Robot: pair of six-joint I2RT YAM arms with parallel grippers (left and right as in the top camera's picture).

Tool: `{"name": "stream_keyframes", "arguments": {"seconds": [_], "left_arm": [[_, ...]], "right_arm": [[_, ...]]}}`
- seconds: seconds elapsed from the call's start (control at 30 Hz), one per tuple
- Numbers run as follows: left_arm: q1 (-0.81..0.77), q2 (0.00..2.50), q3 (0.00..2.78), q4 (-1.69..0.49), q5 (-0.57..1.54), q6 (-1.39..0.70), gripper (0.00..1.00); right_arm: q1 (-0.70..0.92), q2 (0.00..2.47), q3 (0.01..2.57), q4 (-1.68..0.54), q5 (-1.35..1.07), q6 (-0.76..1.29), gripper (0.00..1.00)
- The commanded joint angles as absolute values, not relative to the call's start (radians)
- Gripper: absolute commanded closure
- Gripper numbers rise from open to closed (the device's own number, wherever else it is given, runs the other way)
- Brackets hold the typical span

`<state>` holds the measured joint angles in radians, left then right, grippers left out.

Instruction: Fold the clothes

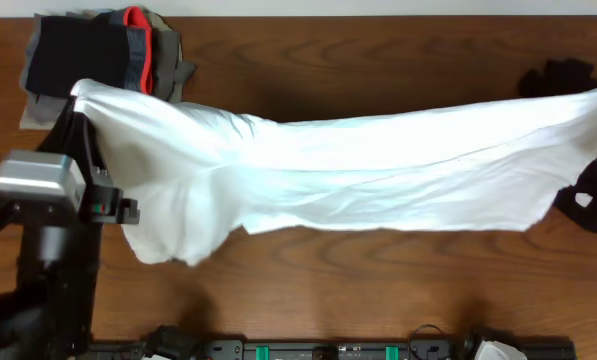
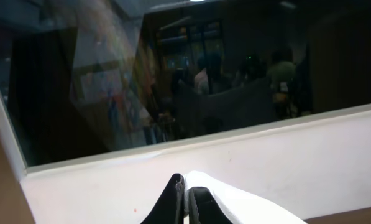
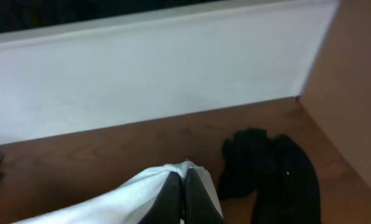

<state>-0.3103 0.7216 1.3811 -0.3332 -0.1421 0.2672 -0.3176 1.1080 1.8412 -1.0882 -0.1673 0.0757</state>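
Observation:
The white T-shirt (image 1: 358,170) hangs stretched in a long band across the table, from far left to the right edge. My left gripper (image 1: 79,97) is shut on its left corner; the left wrist view shows the jaws (image 2: 186,186) pinched together on white fabric (image 2: 247,202). The right wrist view shows my right gripper (image 3: 183,177) shut on the other end of the shirt (image 3: 123,199); in the overhead view it lies past the right edge. A black garment (image 3: 272,174) lies on the table just beyond the right gripper, and one with a white patch (image 1: 588,195) lies under the shirt's right end.
A pile of grey, black and red-trimmed garments (image 1: 98,55) sits at the back left corner, just behind the left gripper. The black garment (image 1: 558,75) beyond the right gripper lies at the back right. The left arm's body (image 1: 38,200) stands at the table's left side. A white wall (image 3: 148,68) borders the back.

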Motion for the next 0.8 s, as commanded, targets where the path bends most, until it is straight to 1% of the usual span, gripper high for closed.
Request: {"name": "stream_keyframes", "arguments": {"seconds": [0.0,0.2,0.47,0.57,0.6,0.77], "left_arm": [[-0.306,0.768,1.402,-0.327,-0.174,0.284,0.94],[-0.306,0.925,1.402,-0.325,-0.174,0.284,0.94],[-0.306,1.227,1.402,-0.269,-0.174,0.271,0.94],[-0.306,1.335,1.402,-0.22,-0.173,0.267,0.95],[-0.306,1.368,1.402,-0.202,-0.173,0.263,0.94],[-0.304,1.547,1.402,-0.066,-0.173,0.26,0.94]], "right_arm": [[-0.307,1.174,1.85,-1.089,-0.131,0.101,0.99],[-0.307,1.322,1.85,-1.092,-0.133,0.115,0.99],[-0.305,1.563,1.85,-1.048,-0.191,0.118,0.99],[-0.294,1.659,1.85,-1.005,-0.196,0.118,0.99],[-0.288,1.688,1.85,-0.986,-0.197,0.118,0.99],[-0.247,1.846,1.85,-0.837,-0.2,0.118,0.99]]}}
